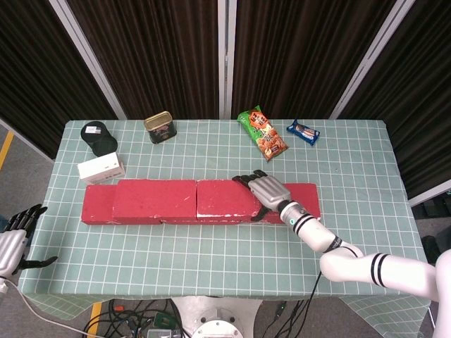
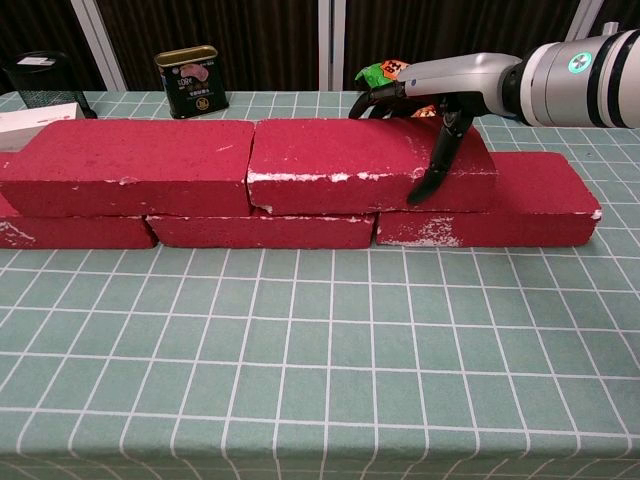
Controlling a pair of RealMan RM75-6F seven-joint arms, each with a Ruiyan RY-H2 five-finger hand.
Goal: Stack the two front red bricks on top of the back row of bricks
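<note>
Your right hand (image 2: 425, 120) rests over the right end of the upper right brick (image 2: 365, 165), fingers (image 1: 243, 179) reaching across its top toward the far edge and the thumb (image 2: 435, 160) hanging down its front face; it grips that end of the brick. To the left of this hand, the brick's other end meets the upper left brick (image 2: 130, 165) with no visible gap in the chest view. Both upper bricks lie on the bottom row of bricks (image 2: 265, 230), whose right end (image 2: 545, 195) sticks out uncovered just to the right of your hand and below it.

In front of the hand, toward you, the checked tablecloth (image 1: 225, 253) runs bare to the table's near edge. Behind the hand, well apart, lie a green snack bag (image 1: 262, 134) and a blue packet (image 1: 303, 131), near the far edge. Far to the left of the hand, beyond the bricks, sit a tin can (image 1: 160, 127), a black round container (image 1: 99, 137) and a white box (image 1: 101, 170).

Your left hand (image 1: 15, 241) hangs off the table's left edge, far from the bricks, fingers spread and holding nothing.
</note>
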